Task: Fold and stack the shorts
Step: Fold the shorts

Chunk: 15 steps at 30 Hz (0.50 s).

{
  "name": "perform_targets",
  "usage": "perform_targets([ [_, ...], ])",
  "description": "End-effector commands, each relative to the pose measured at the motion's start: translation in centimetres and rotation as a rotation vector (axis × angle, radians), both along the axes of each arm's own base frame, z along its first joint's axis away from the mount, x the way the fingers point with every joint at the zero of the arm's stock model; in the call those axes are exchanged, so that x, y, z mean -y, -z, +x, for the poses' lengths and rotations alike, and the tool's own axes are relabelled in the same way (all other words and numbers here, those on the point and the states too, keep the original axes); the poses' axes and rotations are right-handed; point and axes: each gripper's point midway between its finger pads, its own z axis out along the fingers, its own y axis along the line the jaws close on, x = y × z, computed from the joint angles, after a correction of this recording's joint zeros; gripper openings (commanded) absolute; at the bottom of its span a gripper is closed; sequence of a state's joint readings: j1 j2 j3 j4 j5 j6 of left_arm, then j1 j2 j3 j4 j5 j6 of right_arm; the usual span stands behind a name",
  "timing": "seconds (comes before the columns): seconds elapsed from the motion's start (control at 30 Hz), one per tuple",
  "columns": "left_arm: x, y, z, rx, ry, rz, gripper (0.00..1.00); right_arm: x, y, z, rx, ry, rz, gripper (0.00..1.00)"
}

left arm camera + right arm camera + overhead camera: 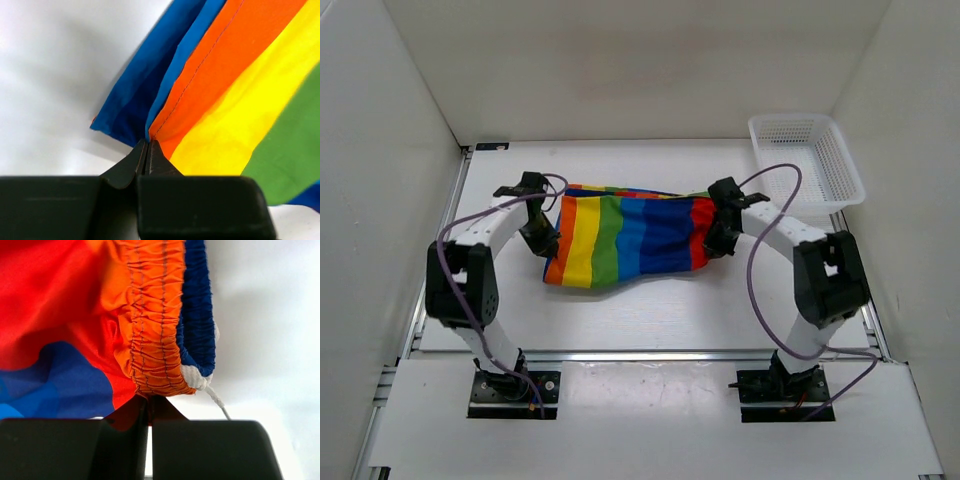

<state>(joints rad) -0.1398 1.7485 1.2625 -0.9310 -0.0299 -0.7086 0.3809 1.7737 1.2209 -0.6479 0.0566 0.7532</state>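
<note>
The shorts are stretched out across the desk, to the left of the white mesh basket and nearer my bases than it is. Their stripes run orange, yellow, green, blue and red, and the red end is the one closest to the basket.

My right gripper holds that red end, just left of the basket's near corner. In the right wrist view its two fingers are pressed almost together, pinching the gathered orange elastic of the waistband. A blue layer of the band hangs just beside it on the basket side. The knotted end of the white drawstring pokes out under that blue layer, close to my fingertips but not between them.

My left gripper is at the shorts' far end from the basket, on the orange corner. In the left wrist view it is clamped narrow on the fabric edge where an orange panel meets a blue one. A stitched seam runs up the orange away from my fingertips. The cloth fans upward from the pinch, and the blue fold casts a shadow on the desk.
</note>
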Motion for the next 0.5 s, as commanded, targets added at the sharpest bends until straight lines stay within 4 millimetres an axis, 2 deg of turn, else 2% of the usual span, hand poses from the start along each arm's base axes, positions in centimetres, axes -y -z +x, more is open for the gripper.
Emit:
perform_targets([
  [0.0,-0.5,-2.2,-2.1,0.065,-0.037,0.006,0.1,1.3,-0.7,-4.2,-0.014,-0.021,-0.054,0.0],
  [0.07,-0.1,-2.5,-2.8,0.073,-0.023,-0.005,0.1,0.8,-0.2,-6.2,-0.034,-0.034,-0.056,0.0],
  [0.1,-0.1,-2.5,-3.1,0.073,-0.023,-0.005,0.1,0.5,-0.4,-7.1,-0.028,-0.056,-0.054,0.13],
  [0.13,0.1,-2.5,-3.1,0.071,-0.019,-0.018,0.1,0.6,0.1,-8.0,-0.044,-0.054,-0.058,0.32],
  [0.23,0.7,-2.0,-3.1,0.03,0.033,-0.026,0.22,0.8,-0.6,-8.7,-0.028,-0.058,-0.08,0.79],
  [0.3,0.3,-3.0,-1.8,0.064,0.035,0.003,0.23,1.3,-2.1,-8.2,0.017,-0.051,-0.115,0.84],
  [0.37,-0.4,-4.1,-0.6,0.096,0.019,0.029,0.26,1.7,-4.2,-7.5,0.065,-0.047,-0.131,0.84],
  [0.4,-0.4,-5.2,0.8,0.128,0.014,0.039,0.26,1.9,-4.9,-7.1,0.084,-0.041,-0.138,0.84],
  [0.43,-1.0,-5.8,1.8,0.151,-0.002,0.06,0.28,2.1,-5.3,-6.9,0.096,-0.049,-0.153,0.85],
  [0.47,-1.0,-6.3,2.4,0.16,0.009,0.062,0.34,2.0,-6.2,-6.4,0.128,-0.042,-0.149,0.85],
])
